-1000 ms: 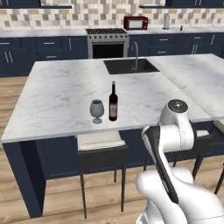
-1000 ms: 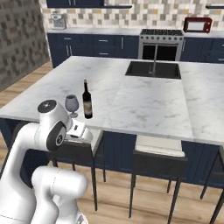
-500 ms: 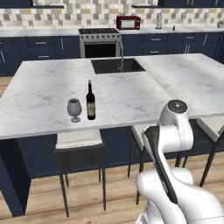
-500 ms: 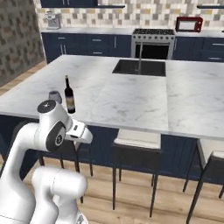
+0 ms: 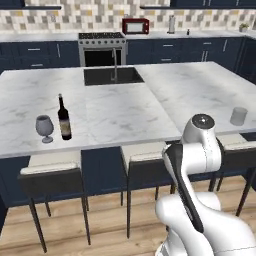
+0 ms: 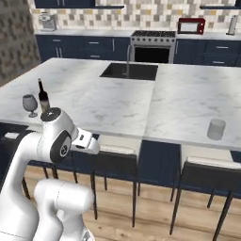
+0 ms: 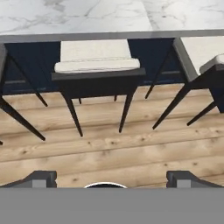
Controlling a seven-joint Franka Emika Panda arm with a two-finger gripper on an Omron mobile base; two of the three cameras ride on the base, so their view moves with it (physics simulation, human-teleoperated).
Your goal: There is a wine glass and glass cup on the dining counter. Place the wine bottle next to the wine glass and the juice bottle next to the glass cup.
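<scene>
- Sideways went the base over the last second, to the robot's right along the dining counter; the whole picture shifted with it, so the bottle and goblet only seemed to slide left, and the glass cup came into sight.
- Left base view: the wine bottle stood upright just beside the wine glass, near the counter's front edge and well off to the left of the folded arm. That half of the task looked done. The cup stood alone near the right front corner, above and beyond the arm's raised joint. No juice bottle could be made out on the marble.
- Right base view: bottle and wine glass sat behind the arm's shoulder; the cup sat far across to the right, near the front edge, above a stool.
- Hand view: the gripper pointed down at the plank floor, its jaws spread as wide as they go and holding nothing. A padded stool stood straight ahead of the jaws, the counter edge beyond it.
- Judgement: the step in hand was travel to fetch the juice bottle. Doing it well meant keeping the arm tucked clear of the stools, jaws wide, and finding the small bottle before reaching; once carried, it should be set down upright just beside the cup without knocking it.
</scene>
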